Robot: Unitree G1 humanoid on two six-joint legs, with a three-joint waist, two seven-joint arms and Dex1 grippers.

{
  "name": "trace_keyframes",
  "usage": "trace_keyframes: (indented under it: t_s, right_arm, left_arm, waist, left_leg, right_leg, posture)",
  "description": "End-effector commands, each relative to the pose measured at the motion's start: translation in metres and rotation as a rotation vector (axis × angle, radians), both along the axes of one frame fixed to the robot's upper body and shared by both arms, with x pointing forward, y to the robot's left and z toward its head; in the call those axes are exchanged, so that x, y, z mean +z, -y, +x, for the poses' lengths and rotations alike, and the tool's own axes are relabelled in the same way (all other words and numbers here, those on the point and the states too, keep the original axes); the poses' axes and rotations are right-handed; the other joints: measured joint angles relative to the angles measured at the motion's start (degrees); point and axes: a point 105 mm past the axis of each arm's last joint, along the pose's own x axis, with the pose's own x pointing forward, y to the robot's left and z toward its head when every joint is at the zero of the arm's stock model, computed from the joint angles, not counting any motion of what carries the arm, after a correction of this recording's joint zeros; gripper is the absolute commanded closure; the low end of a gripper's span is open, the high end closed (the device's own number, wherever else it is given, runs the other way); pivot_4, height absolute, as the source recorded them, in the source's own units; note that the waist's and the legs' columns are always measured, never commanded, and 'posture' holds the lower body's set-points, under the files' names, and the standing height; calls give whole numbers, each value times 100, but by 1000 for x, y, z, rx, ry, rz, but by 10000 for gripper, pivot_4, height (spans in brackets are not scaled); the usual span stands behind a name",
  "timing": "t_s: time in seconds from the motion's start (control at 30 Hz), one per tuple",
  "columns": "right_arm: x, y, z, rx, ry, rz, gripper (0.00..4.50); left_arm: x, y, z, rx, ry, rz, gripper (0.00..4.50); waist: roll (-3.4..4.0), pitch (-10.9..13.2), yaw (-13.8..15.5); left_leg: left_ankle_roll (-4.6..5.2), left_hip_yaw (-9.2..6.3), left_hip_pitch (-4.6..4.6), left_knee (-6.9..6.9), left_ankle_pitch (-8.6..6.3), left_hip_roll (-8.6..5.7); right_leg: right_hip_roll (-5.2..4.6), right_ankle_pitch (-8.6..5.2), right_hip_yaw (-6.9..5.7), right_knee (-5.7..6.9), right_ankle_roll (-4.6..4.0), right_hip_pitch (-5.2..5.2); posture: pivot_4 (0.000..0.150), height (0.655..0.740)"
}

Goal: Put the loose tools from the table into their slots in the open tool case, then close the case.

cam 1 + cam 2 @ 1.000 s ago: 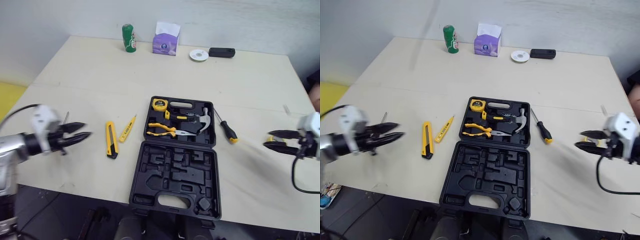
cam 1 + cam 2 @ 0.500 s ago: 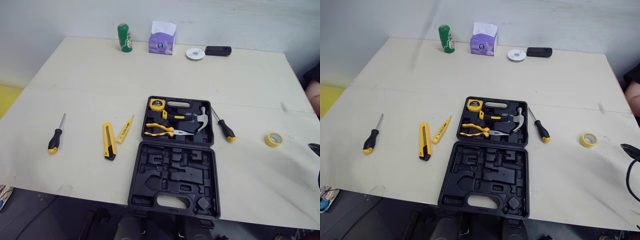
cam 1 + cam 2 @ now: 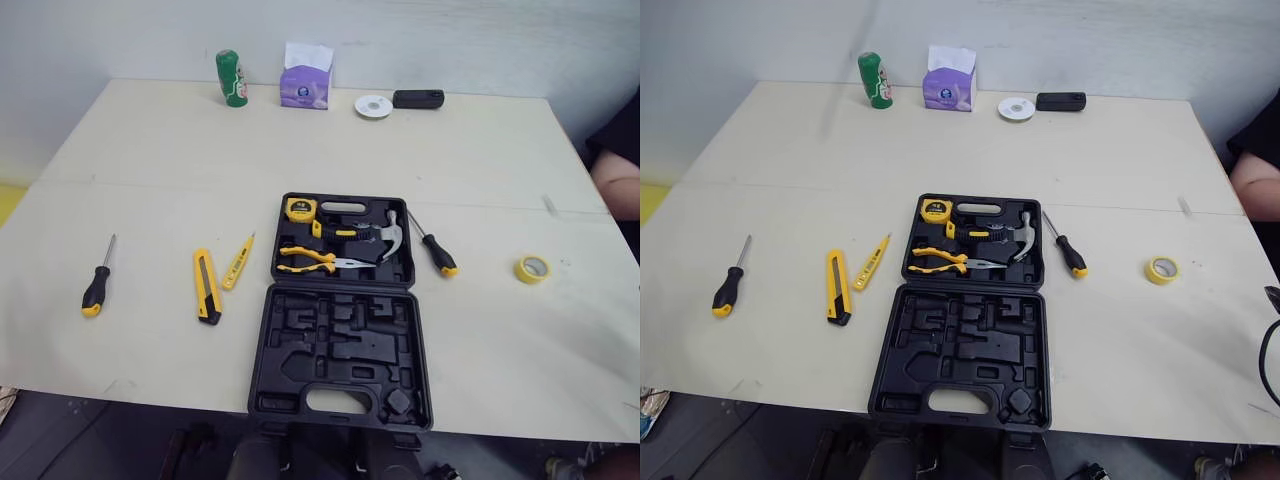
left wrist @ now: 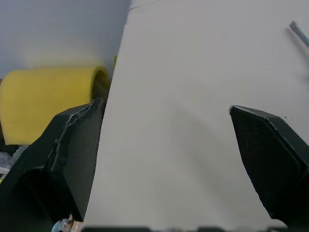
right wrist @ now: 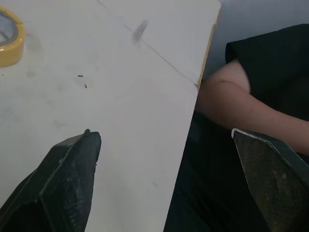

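The open case (image 3: 340, 350) lies mid-front on the table (image 3: 150, 150), with a tape measure (image 3: 298, 208), pliers (image 3: 305, 260) and hammer (image 3: 385, 238) in its far half (the other half lies nearer the front edge). Left of it lie a tester pen (image 3: 237, 275), a knife (image 3: 206, 299), then a screwdriver (image 3: 95, 290). To its right lie a second screwdriver (image 3: 437, 252), then a tape roll (image 3: 531, 268).

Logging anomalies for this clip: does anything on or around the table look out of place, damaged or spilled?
Nothing looks spilled or damaged; the tool case lies open and flat on the table. One oddity: a person's arm sits just off the table's right edge, directly ahead of the open right hand.
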Motion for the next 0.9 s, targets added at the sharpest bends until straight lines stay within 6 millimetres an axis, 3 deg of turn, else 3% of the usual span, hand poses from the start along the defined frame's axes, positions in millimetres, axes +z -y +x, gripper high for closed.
trace_keyframes:
  t_s: [0.03,0.13,0.3,0.6,0.7,0.77,0.9]
  right_arm:
    - [8,-6,9,20,40,21,0]
    - [11,-16,16,69,71,24,0]
    - [16,-44,32,190,106,33,0]
    - [40,-134,60,571,223,136,0]
    - [44,-162,61,701,193,188,0]
    - [57,-180,61,781,262,241,0]
    - [59,-222,62,957,247,265,0]
  left_arm:
    - [14,-1,-1,-8,32,28,654]
    - [13,-1,-1,-10,30,28,654]
    - [11,-2,-7,-11,12,30,654]
    - [11,3,-30,-47,-3,23,654]
    - [12,15,-36,-87,-4,-3,654]
    - [11,25,-39,-108,-13,-40,654]
    - [13,49,-36,-103,-19,-130,654]
  waist:
    - [-4,-2,-17]
    - [-24,-9,9]
    - [-24,-9,-82]
    - [-38,-6,-130]
    - [-37,-6,-90]
    - [-40,-7,-85]
    - [-45,-7,-30]
  left_leg:
    - [0,1,1,1,0,0]
    - [-25,123,7,8,-17,42]
    - [-7,140,7,-2,-13,49]
    - [-5,139,6,0,-11,61]
    - [-3,138,6,2,-12,60]
    - [-3,135,5,2,-13,62]
    - [-4,124,6,5,-13,66]
  right_leg:
    - [0,0,1,0,0,-1]
    - [23,9,113,40,-12,-92]
    - [39,21,139,32,-10,-96]
    - [50,22,142,35,-9,-97]
    - [46,22,145,35,-9,-96]
    - [46,23,151,35,-11,-96]
    - [47,26,165,32,-15,-87]
  posture:
    - [1500,7400]
    - [1500,7400]
    - [1500,7400]
    - [1500,7400]
    - [1500,7400]
    - [1500,7400]
    - [1500,7400]
